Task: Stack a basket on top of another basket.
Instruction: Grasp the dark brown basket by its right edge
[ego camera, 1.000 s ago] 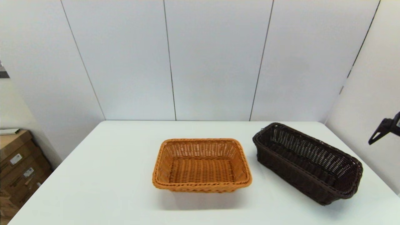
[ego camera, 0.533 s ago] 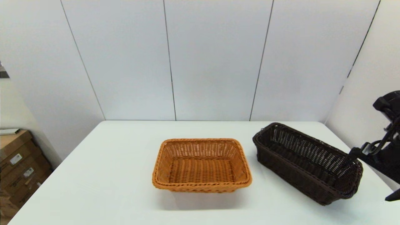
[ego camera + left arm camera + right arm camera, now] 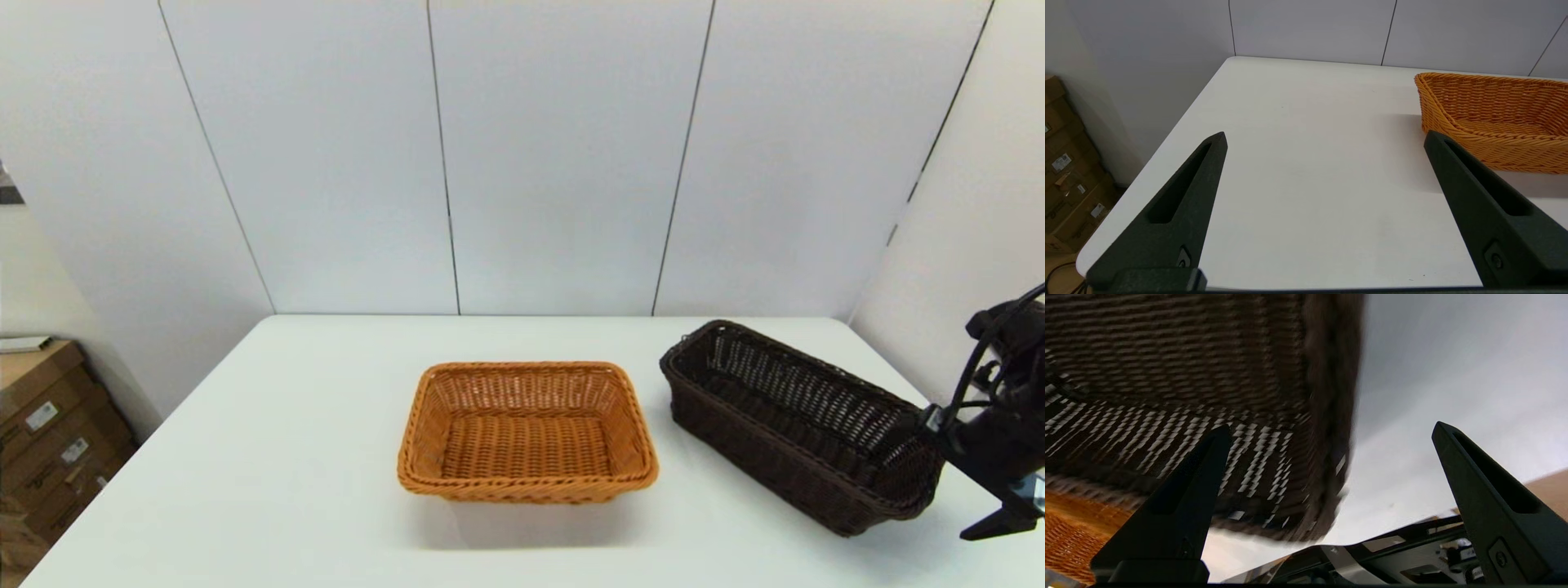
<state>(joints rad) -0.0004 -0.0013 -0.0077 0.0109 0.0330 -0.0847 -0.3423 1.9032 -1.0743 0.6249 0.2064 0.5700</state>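
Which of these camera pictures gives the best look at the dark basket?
The head view: the whole dark basket sits on the table's right side, rim and both long walls visible. The right wrist view shows only a close, blurred end wall. The left wrist view misses it, showing the orange basket instead.

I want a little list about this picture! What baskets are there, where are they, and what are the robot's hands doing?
dark basket: on the white table, toward the robot's right, set at an angle
orange basket: on the table near the middle, apart from the dark one
stacked: not yet
right gripper: open, straddling the dark basket's near end wall, one finger inside and one outside
left gripper: open, over bare table beside the orange basket, holding nothing
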